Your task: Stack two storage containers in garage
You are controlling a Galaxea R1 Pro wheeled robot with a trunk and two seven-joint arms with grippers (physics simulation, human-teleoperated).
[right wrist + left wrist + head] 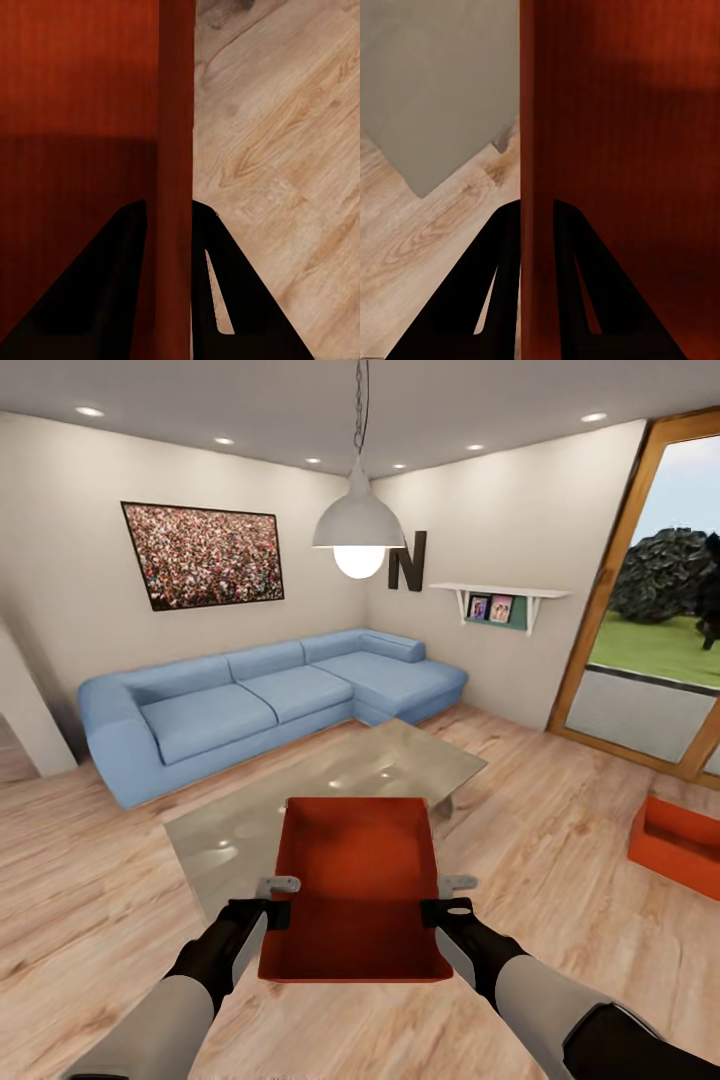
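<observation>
2 grippers' fingers (574,300) clamp an orange-red, low-walled, open-top container (355,885) by opposite side walls.

Letter "N" (406,560) on the wall (500,510)

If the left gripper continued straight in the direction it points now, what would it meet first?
The left gripper already straddles the held container's wall; beyond that, probably the wood floor near the glass table, though depth is unclear.

Bright, even render; pendant lamp (358,532) lit; glare on glass table (330,785); wide-angle edge stretch.
</observation>
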